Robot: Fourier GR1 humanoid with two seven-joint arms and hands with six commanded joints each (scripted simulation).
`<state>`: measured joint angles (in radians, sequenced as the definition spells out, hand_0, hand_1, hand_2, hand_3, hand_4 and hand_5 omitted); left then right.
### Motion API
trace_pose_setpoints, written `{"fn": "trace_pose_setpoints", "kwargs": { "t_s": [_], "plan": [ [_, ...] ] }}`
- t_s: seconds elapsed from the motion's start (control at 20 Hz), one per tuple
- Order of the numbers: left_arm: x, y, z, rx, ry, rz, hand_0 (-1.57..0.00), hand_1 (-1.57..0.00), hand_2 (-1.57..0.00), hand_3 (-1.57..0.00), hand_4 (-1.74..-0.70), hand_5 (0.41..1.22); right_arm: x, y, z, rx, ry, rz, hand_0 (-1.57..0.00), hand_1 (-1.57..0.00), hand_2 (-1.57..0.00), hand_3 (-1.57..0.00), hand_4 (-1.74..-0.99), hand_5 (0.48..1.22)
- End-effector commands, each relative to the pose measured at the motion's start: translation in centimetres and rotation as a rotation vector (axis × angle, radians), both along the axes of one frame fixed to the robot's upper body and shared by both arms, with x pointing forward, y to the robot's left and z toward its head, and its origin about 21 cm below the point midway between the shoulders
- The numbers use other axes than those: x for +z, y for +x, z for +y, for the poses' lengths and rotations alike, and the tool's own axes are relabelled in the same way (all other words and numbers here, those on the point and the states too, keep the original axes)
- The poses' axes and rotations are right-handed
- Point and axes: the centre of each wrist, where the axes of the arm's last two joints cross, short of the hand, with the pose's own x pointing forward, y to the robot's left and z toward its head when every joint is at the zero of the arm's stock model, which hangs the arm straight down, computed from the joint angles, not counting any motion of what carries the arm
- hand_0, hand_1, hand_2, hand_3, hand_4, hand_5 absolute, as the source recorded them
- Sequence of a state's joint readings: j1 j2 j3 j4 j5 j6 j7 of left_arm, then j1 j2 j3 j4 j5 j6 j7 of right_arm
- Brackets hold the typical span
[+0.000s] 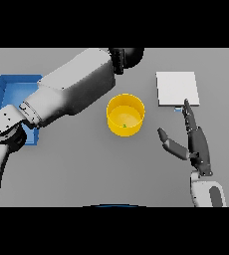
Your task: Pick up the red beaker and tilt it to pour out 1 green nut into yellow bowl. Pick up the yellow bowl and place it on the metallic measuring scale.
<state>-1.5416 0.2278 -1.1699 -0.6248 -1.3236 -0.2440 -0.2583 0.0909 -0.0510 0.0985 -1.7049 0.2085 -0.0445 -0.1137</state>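
the yellow bowl (126, 115) holds one green nut (124, 125). the right hand (196, 144) is spread open, holding nothing, near the metallic scale (176, 88).

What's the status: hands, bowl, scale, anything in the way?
Right hand open, between bowl and scale. Left hand beyond bowl, grip unclear. Nut in bowl. Path clear.

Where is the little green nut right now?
In the head view, the green nut lies inside the yellow bowl at the table's middle, left of the metallic scale.
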Motion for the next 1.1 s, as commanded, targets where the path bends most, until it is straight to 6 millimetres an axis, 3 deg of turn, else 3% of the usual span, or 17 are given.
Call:
{"fn": "trace_pose_setpoints", "kwargs": {
  "t_s": [0.0,0.25,0.4,0.45,0.6,0.7,0.95,1.05],
  "plan": [
    [2.0,0.8,0.6,0.035,-0.033,-0.018,-1.57,-1.57,-1.57,-1.57,-1.73,1.221,-0.1,0.0,-0.2,0.001,-0.007,0.005,0.00,0.00,0.00,0.00,-1.133,0.557],
    [10.3,3.4,4.8,0.225,-0.348,-0.093,-1.57,-1.57,-1.57,-1.57,-1.73,1.221,0.2,0.6,-0.1,0.036,0.038,-0.001,0.00,0.00,0.00,0.00,-1.105,0.559],
    [14.2,4.9,10.4,0.452,-0.751,-0.010,-1.57,-1.57,-1.57,-1.51,-1.73,1.221,0.3,0.7,0.0,0.055,0.015,-0.012,0.00,0.00,0.00,0.00,-1.104,0.576],
    [15.0,5.3,13.3,0.528,-0.899,0.028,-1.57,-1.57,-1.57,-1.51,-1.73,1.221,0.2,0.7,0.0,0.057,0.029,-0.011,0.00,0.00,0.00,0.00,-1.105,0.578],
    [14.4,6.1,20.6,0.679,-1.275,0.158,-1.57,-1.57,-1.57,-1.53,-1.74,1.221,0.2,1.0,0.1,0.063,0.012,-0.016,0.00,0.00,0.00,0.00,-1.121,0.588],
    [12.4,6.3,24.5,0.756,-1.478,0.192,-1.57,-1.57,-1.57,-1.54,-1.74,1.221,0.2,1.1,0.2,0.067,0.003,-0.004,0.00,0.00,0.00,0.00,-1.125,0.601],
    [4.2,6.0,30.7,0.999,-1.776,0.097,-1.57,-1.57,-1.57,-1.56,-1.74,1.221,0.1,1.3,-0.8,0.078,-0.029,-0.006,0.00,0.00,0.00,0.00,-1.142,0.628],
    [1.9,5.7,31.9,1.089,-1.908,0.065,-1.57,-1.57,-1.57,-1.57,-1.74,1.221,-0.1,1.4,0.0,0.093,-0.017,-0.004,0.00,0.00,0.00,0.00,-1.133,0.640]
  ]
}}
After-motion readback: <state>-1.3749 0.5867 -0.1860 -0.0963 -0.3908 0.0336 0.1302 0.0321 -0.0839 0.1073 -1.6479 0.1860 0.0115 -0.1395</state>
